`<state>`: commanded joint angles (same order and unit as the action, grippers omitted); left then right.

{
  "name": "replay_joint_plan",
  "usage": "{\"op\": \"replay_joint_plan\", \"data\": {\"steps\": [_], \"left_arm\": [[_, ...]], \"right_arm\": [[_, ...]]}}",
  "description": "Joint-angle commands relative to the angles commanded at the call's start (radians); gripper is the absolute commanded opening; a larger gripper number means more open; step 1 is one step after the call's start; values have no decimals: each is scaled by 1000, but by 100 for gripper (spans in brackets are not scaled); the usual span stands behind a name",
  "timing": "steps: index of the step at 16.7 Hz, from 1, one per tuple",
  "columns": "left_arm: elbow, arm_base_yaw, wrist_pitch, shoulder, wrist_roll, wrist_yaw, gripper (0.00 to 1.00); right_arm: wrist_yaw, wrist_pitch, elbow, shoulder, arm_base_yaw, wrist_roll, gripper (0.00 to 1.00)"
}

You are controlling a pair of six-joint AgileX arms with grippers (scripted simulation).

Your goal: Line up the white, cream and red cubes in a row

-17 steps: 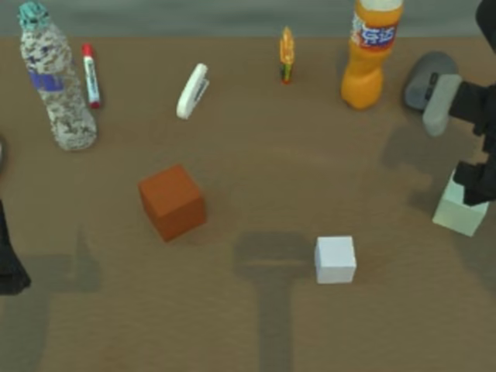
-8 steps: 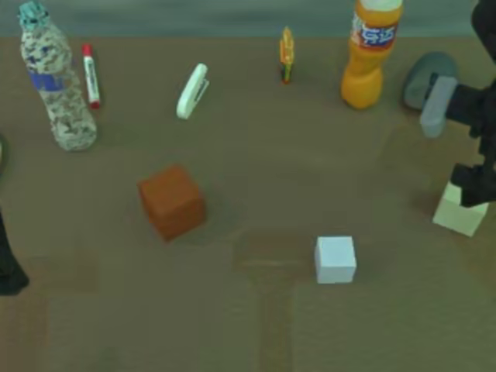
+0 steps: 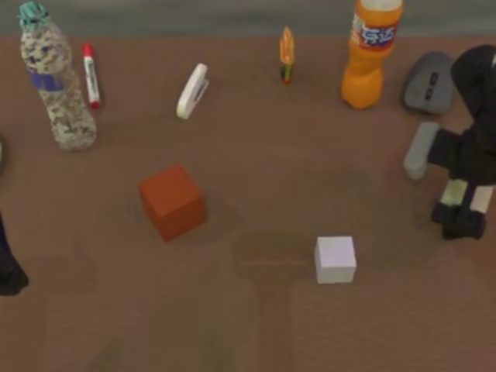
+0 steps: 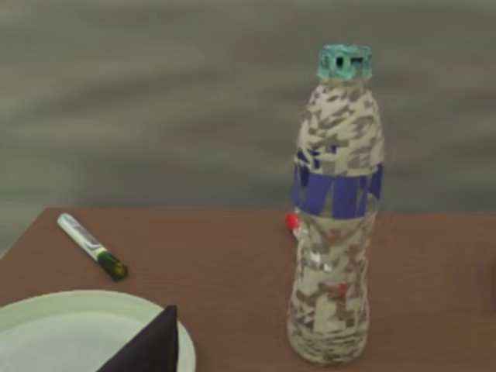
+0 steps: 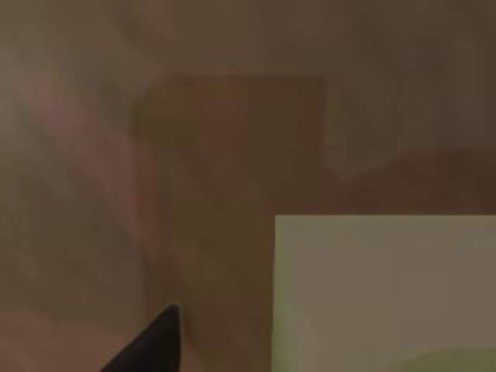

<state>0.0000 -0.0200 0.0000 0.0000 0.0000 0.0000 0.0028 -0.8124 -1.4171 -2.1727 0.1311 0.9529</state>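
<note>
The red cube (image 3: 172,201) sits left of the table's middle. Nearer the front, right of the middle, is the white cube (image 3: 335,259). At the right edge the cream cube (image 3: 456,191) is mostly covered by my right gripper (image 3: 463,220), which is open and set down over it. In the right wrist view the cream cube (image 5: 387,294) is very close, and one dark fingertip (image 5: 155,341) stands apart from its side. My left gripper (image 3: 9,271) is parked open at the left edge; one of its fingertips (image 4: 151,345) shows in its wrist view.
Along the back stand a speckled bottle (image 3: 58,85), a red marker (image 3: 91,74), a white clip (image 3: 192,91), a small orange figure (image 3: 287,54), an orange soda bottle (image 3: 368,54) and a grey mouse (image 3: 428,81). A white plate (image 4: 62,333) lies by the left gripper.
My right arm has swung toward the table's front and come down over the cream cube, now covering most of it. The red and white cubes and the left arm have not moved.
</note>
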Motion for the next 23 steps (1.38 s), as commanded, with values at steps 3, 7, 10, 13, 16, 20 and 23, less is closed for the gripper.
{"op": "replay_joint_plan", "data": {"steps": [3,7,10,13,16,20,23], "left_arm": [[0,0,0,0,0,0,100],[0,0,0,0,0,0,100],[0,0,0,0,0,0,100],[0,0,0,0,0,0,100],[0,0,0,0,0,0,100],[0,0,0,0,0,0,100],[0,0,0,0,0,0,100]], "right_arm": [[0,14,10,-7,0,0,100],[0,14,10,-7,0,0,85],[0,14,10,-7,0,0,62],[0,14,10,-7,0,0,40],[0,14,10,-7,0,0,17],[0,14,10,-7,0,0,0],[0,14,10,-7,0,0,0]]}}
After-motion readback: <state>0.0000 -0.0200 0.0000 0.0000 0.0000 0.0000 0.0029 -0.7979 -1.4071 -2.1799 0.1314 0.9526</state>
